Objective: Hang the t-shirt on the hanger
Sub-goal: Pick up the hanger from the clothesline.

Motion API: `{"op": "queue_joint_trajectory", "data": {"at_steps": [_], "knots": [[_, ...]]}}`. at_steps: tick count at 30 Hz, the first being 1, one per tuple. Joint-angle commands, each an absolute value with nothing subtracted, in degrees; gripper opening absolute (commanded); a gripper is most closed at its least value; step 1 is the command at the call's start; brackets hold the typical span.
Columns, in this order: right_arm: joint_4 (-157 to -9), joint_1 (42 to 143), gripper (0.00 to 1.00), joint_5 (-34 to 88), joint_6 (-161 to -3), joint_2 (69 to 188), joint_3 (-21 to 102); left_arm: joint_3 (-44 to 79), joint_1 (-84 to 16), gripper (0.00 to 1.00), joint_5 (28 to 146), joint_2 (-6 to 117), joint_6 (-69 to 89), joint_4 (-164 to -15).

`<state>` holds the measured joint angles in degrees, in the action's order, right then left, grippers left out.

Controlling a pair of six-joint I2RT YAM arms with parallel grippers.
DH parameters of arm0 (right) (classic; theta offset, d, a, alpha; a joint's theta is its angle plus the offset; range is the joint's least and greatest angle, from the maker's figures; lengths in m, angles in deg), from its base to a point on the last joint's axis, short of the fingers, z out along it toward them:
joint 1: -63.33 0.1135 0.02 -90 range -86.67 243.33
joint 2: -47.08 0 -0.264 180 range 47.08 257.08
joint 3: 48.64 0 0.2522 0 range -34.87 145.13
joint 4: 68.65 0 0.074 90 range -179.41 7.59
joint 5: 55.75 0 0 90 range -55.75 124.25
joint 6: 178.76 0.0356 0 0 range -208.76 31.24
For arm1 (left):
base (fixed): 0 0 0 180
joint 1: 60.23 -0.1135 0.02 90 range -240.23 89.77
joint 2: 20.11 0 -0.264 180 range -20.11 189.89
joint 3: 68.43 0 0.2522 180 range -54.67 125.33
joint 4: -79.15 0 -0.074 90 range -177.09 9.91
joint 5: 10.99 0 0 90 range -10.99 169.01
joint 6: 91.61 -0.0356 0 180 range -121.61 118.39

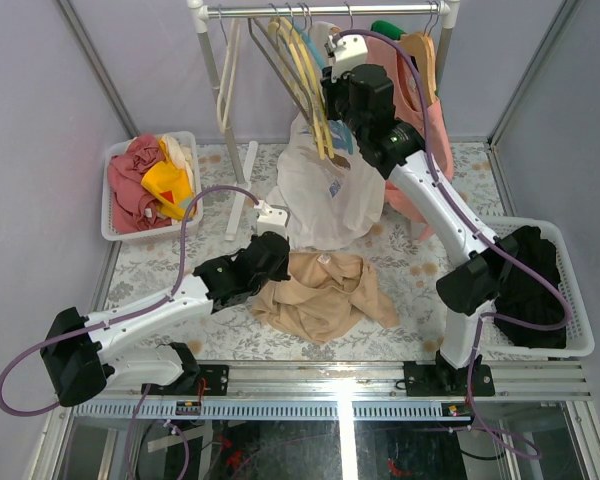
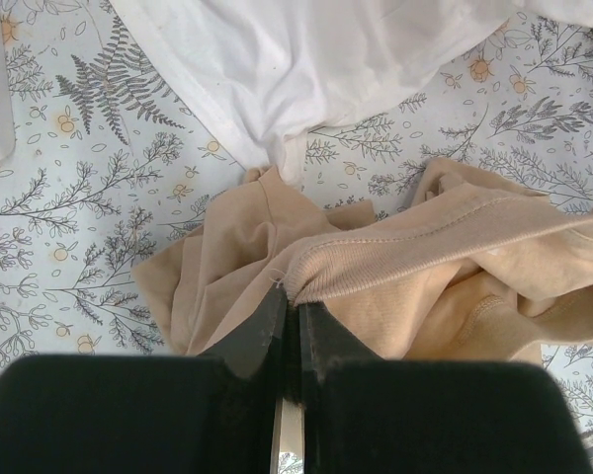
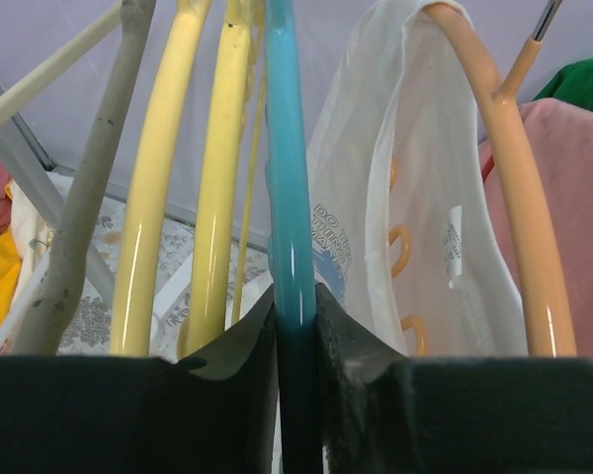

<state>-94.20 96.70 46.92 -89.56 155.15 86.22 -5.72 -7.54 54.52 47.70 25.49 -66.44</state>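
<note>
The left fingers [image 2: 255, 334] pinch the t-shirt [image 2: 455, 267] low by the near edge of the desk [image 1: 412, 282], while the right fingers [image 3: 235, 348] clamp the hanger [image 3: 285, 148] high beyond it.

The t-shirt [image 1: 325, 295] lies on the table [image 1: 410, 270] before the rail [image 1: 330, 10], between left basket [image 1: 107, 200] and right basket [image 1: 580, 310].

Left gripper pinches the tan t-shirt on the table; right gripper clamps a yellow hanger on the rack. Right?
No. The right gripper clamps the light-blue hanger, as the right wrist view shows. The left gripper does pinch the tan t-shirt.
</note>
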Motion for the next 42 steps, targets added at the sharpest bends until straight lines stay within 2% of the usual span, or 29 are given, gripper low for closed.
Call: {"op": "queue_joint_trajectory", "data": {"at_steps": [1,3,7,27,38,42], "knots": [[-92.74,96.11,0.18,46.69,-90.37,154.78,90.78,-3.44,-7.87,0.0,52.4,47.5,24.6,-67.1],[-93.09,96.11,0.1,46.45,-90.39,154.75,91.65,-3.39,-7.93,0.0,52.29,47.33,24.54,-66.9],[-93.33,96.16,0.0,46.53,-90.32,154.12,92.82,-3.38,-7.94,0.0,52.19,47.02,24.5,-66.48],[-95.46,96.11,0.0,45.82,-88.96,145.22,88.2,-3.41,-7.89,0.0,52.29,45.55,24.85,-65.82],[-105.05,96.14,0.0,43.32,-85.26,138.69,83.7,-3.46,-7.96,0.0,52.66,45.52,24.5,-66.61],[-111.92,96.17,0.0,42.38,-84.85,139.4,88.13,-3.25,-7.89,0.0,53.35,45.68,24.33,-66.68]]}}
